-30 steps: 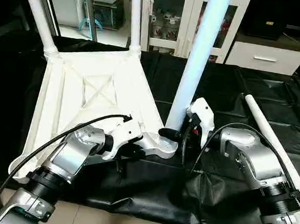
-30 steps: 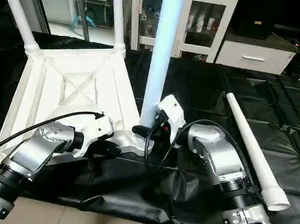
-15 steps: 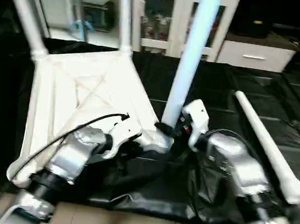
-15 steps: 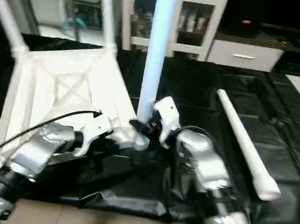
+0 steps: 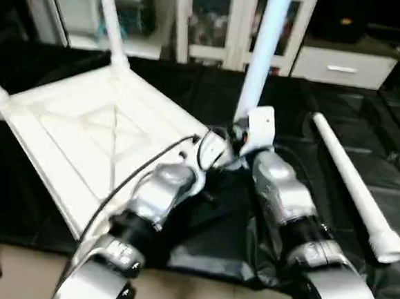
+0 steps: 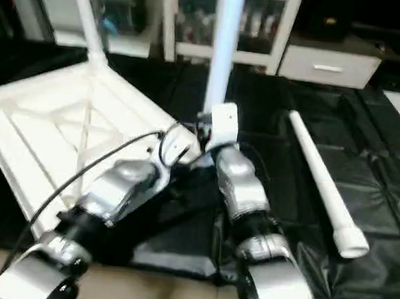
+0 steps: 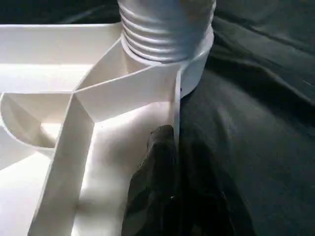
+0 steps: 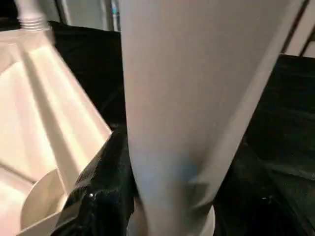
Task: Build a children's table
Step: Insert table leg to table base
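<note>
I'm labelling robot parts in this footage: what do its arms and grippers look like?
Both forearms are rounded silver metal with black ribbed collars. A thin black cable loops along the left arm. The right arm ends in a white housing. Each gripper has black fingers.

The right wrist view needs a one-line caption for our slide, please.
Right gripper clasps an upright white leg beside the upturned tabletop.

Silver forearms: both reach forward, converging at centre. Left gripper (image 7: 170, 162): black fingers pinched together. Right gripper (image 8: 172, 196): black fingers spread halfway, one finger (image 8: 101, 182) visible at its side
</note>
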Robot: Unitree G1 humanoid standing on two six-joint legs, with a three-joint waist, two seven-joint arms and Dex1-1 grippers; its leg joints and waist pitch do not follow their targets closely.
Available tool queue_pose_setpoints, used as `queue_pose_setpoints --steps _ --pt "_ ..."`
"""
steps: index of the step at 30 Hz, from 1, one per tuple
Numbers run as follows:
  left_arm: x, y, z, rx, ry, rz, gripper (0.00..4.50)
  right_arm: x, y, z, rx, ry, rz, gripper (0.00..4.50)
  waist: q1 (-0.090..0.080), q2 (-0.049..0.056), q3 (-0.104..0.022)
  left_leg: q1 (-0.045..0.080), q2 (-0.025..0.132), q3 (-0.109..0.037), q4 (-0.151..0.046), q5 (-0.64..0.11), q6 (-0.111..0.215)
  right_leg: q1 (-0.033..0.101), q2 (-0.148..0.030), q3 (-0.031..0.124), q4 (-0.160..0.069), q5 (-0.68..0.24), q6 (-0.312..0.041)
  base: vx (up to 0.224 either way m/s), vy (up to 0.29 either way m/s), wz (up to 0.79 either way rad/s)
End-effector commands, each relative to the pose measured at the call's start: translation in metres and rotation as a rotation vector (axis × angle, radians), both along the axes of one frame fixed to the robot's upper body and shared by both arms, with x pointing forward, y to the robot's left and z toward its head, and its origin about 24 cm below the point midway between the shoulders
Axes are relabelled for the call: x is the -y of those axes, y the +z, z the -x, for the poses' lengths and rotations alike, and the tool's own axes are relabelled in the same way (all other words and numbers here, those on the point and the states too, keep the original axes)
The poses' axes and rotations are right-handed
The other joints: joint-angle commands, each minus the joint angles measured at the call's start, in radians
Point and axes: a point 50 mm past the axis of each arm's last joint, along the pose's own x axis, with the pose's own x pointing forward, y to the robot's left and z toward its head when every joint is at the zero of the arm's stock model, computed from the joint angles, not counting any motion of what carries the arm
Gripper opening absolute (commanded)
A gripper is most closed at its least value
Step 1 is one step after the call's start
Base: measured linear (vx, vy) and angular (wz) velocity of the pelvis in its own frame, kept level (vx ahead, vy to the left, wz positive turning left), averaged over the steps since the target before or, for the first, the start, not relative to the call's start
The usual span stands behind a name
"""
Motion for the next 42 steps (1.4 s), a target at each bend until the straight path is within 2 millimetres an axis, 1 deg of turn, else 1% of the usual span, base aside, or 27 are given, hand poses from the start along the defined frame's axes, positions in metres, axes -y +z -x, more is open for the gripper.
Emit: queue_pose_setpoints --steps 1,3,7,11,13,14,15,17,19,20,21,23,24,26,28,30,31,32,33,34,35,36,37,38,40,41,42 --pt "-0.009 0.014 -0.011 0.089 0.067 0.023 0.00 0.011 -0.043 0.014 -0.182 -0.055 0.037 1.85 0.000 -0.004 -0.049 -0.007 0.027 0.002 -0.082 -0.278 0.038 0.046 -0.040 0.033 -0.092 -0.310 -0.166 0.000 0.000 0.00" --pt "-0.012 0.012 -0.012 0.086 0.067 0.013 0.00 0.011 -0.043 0.013 -0.177 -0.060 0.039 1.85 0.000 -0.005 -0.047 -0.013 0.029 0.001 -0.084 -0.275 0.043 0.047 -0.043 0.033 -0.092 -0.317 -0.161 0.000 0.000 0.00" --pt "-0.017 0.010 -0.012 0.080 0.074 -0.001 0.00 0.010 -0.042 0.012 -0.164 -0.069 0.038 1.85 0.000 -0.008 -0.045 -0.015 0.030 0.002 -0.086 -0.276 0.042 0.046 -0.045 0.033 -0.094 -0.333 -0.152 0.000 0.000 0.00" --pt "-0.016 0.009 -0.012 0.075 0.061 -0.002 0.00 0.009 -0.038 0.009 -0.129 -0.057 0.029 1.85 -0.005 -0.005 -0.042 -0.011 0.029 0.000 -0.088 -0.331 0.033 0.039 -0.046 0.031 -0.105 -0.423 -0.128 0.000 0.000 0.00" --pt "-0.016 0.008 -0.012 0.075 0.058 -0.002 0.00 0.008 -0.038 0.008 -0.124 -0.053 0.027 1.85 -0.005 -0.006 -0.042 -0.012 0.030 -0.001 -0.089 -0.337 0.031 0.039 -0.047 0.031 -0.106 -0.432 -0.123 0.000 0.000 0.00" --pt "-0.016 0.008 -0.012 0.075 0.054 -0.003 0.00 0.008 -0.037 0.008 -0.118 -0.048 0.024 1.85 -0.006 -0.007 -0.043 -0.013 0.030 0.000 -0.090 -0.325 0.034 0.040 -0.045 0.031 -0.106 -0.415 -0.123 0.000 0.000 0.00" --pt "-0.016 0.008 -0.012 0.072 0.045 -0.001 0.00 0.005 -0.034 0.007 -0.096 -0.019 -0.007 2.20 -0.006 -0.007 -0.043 -0.014 0.031 0.000 -0.090 -0.317 0.036 0.042 -0.045 0.031 -0.105 -0.403 -0.125 0.000 0.000 0.00" --pt "-0.017 0.008 -0.009 0.076 -0.005 0.001 0.00 0.001 -0.017 0.004 -0.005 0.053 -0.089 2.55 -0.007 -0.004 -0.044 -0.020 0.033 0.000 -0.092 -0.294 0.049 0.047 -0.047 0.031 -0.103 -0.362 -0.138 0.000 0.000 0.00" --pt "-0.017 0.008 -0.009 0.077 -0.008 0.002 0.00 0.001 -0.016 0.004 -0.001 0.055 -0.090 2.58 -0.006 -0.005 -0.046 -0.019 0.034 0.000 -0.090 -0.275 0.056 0.049 -0.046 0.032 -0.100 -0.331 -0.148 0.000 0.000 0.00" --pt "-0.018 0.009 -0.008 0.079 -0.033 0.010 0.00 0.001 -0.011 0.004 0.025 0.103 -0.109 2.82 -0.006 -0.002 -0.053 -0.025 0.036 0.000 -0.088 -0.225 0.069 0.057 -0.049 0.031 -0.093 -0.262 -0.177 0.000 0.000 0.00" --pt "-0.019 0.010 -0.007 0.081 -0.051 0.017 0.00 0.001 -0.007 0.005 0.038 0.134 -0.119 2.82 -0.004 -0.002 -0.054 -0.022 0.037 0.004 -0.084 -0.181 0.084 0.057 -0.047 0.030 -0.089 -0.194 -0.200 0.000 0.000 0.00" --pt "-0.020 0.010 -0.006 0.083 -0.069 0.020 0.00 0.003 -0.005 0.006 0.050 0.163 -0.129 3.00 -0.005 -0.002 -0.054 -0.023 0.037 0.006 -0.081 -0.152 0.099 0.058 -0.046 0.029 -0.082 -0.154 -0.224 0.000 0.000 0.00" --pt "-0.022 0.011 -0.004 0.082 -0.100 0.025 0.00 0.006 -0.001 0.008 0.064 0.203 -0.130 3.03 0.001 0.003 -0.054 -0.022 0.040 0.009 -0.078 -0.118 0.120 0.061 -0.048 0.028 -0.078 -0.118 -0.243 0.000 0.000 0.00" --pt "-0.025 0.012 -0.001 0.085 -0.142 0.029 0.00 0.013 0.003 0.012 0.077 0.255 -0.127 3.33 0.003 0.006 -0.053 -0.021 0.042 0.011 -0.077 -0.104 0.128 0.062 -0.047 0.028 -0.076 -0.095 -0.249 0.000 0.000 0.00" --pt "-0.028 0.013 0.002 0.086 -0.197 0.038 0.00 0.021 0.006 0.018 0.081 0.316 -0.116 3.38 0.012 0.004 -0.054 -0.016 0.044 0.018 -0.073 -0.086 0.138 0.062 -0.046 0.030 -0.071 -0.066 -0.261 0.000 0.000 0.00" --pt "-0.030 0.014 0.008 0.070 -0.252 0.052 0.00 0.030 0.009 0.026 0.080 0.392 -0.103 3.52 0.020 0.009 -0.052 -0.011 0.045 0.022 -0.073 -0.080 0.137 0.060 -0.044 0.031 -0.070 -0.069 -0.263 0.000 0.000 0.00" --pt "-0.031 0.014 0.010 0.061 -0.269 0.055 0.00 0.033 0.010 0.028 0.078 0.416 -0.101 3.75 0.021 0.005 -0.052 -0.012 0.048 0.024 -0.072 -0.078 0.135 0.059 -0.046 0.033 -0.068 -0.061 -0.265 0.000 0.000 0.00" --pt "-0.032 0.014 0.011 0.057 -0.278 0.056 0.00 0.034 0.011 0.030 0.077 0.429 -0.101 3.78 0.022 0.006 -0.051 -0.012 0.045 0.024 -0.073 -0.080 0.134 0.060 -0.044 0.032 -0.069 -0.065 -0.265 0.000 0.000 0.00" --pt "-0.032 0.014 0.011 0.057 -0.278 0.056 0.00 0.034 0.011 0.030 0.077 0.429 -0.101 3.78 0.026 0.008 -0.051 -0.007 0.048 0.026 -0.073 -0.092 0.130 0.055 -0.046 0.034 -0.071 -0.075 -0.265 0.000 0.000 0.00" --pt "-0.036 0.014 0.017 0.034 -0.340 0.053 0.00 0.042 0.012 0.038 0.065 0.495 -0.086 3.89 0.026 0.005 -0.049 -0.010 0.046 0.025 -0.075 -0.107 0.121 0.058 -0.043 0.032 -0.073 -0.102 -0.258 0.000 0.000 0.00" --pt "-0.037 0.014 0.018 0.029 -0.359 0.051 0.00 0.044 0.012 0.040 0.061 0.513 -0.081 4.02 0.030 0.006 -0.049 -0.008 0.050 0.026 -0.075 -0.113 0.114 0.056 -0.046 0.035 -0.072 -0.109 -0.251 0.000 0.000 0.00" --pt "-0.041 0.014 0.024 0.010 -0.430 0.044 0.00 0.052 0.012 0.049 0.041 0.581 -0.061 4.13 0.034 0.007 -0.048 -0.008 0.050 0.024 -0.076 -0.110 0.112 0.060 -0.044 0.034 -0.071 -0.106 -0.245 0.000 0.000 0.00" --pt "-0.045 0.013 0.032 -0.023 -0.500 0.043 0.00 0.060 0.011 0.058 0.017 0.642 -0.050 4.21 0.037 0.009 -0.049 -0.005 0.052 0.027 -0.075 -0.098 0.111 0.054 -0.044 0.036 -0.068 -0.087 -0.246 0.000 0.000 0.00" --pt "-0.048 0.013 0.037 -0.042 -0.555 0.047 0.00 0.065 0.011 0.063 -0.001 0.682 -0.036 4.26 0.044 0.012 -0.052 -0.001 0.051 0.027 -0.073 -0.091 0.111 0.055 -0.042 0.036 -0.066 -0.070 -0.248 0.000 0.000 0.00" --pt "-0.049 0.013 0.040 -0.054 -0.588 0.049 0.00 0.068 0.010 0.067 -0.012 0.706 -0.028 4.43 0.047 0.010 -0.051 -0.004 0.050 0.027 -0.072 -0.083 0.113 0.056 -0.041 0.036 -0.062 -0.054 -0.250 0.000 0.000 0.00" --pt "-0.052 0.014 0.047 -0.081 -0.658 0.056 0.00 0.074 0.010 0.074 -0.036 0.757 -0.009 4.43 0.044 0.011 -0.048 -0.005 0.047 0.029 -0.073 -0.090 0.111 0.053 -0.040 0.036 -0.064 -0.057 -0.256 0.000 0.000 0.00" --pt "-0.055 0.015 0.054 -0.110 -0.722 0.064 0.00 0.077 0.011 0.081 -0.068 0.803 0.000 4.43 0.047 0.009 -0.048 -0.004 0.049 0.028 -0.074 -0.109 0.104 0.056 -0.042 0.036 -0.066 -0.077 -0.255 0.000 0.000 0.00"
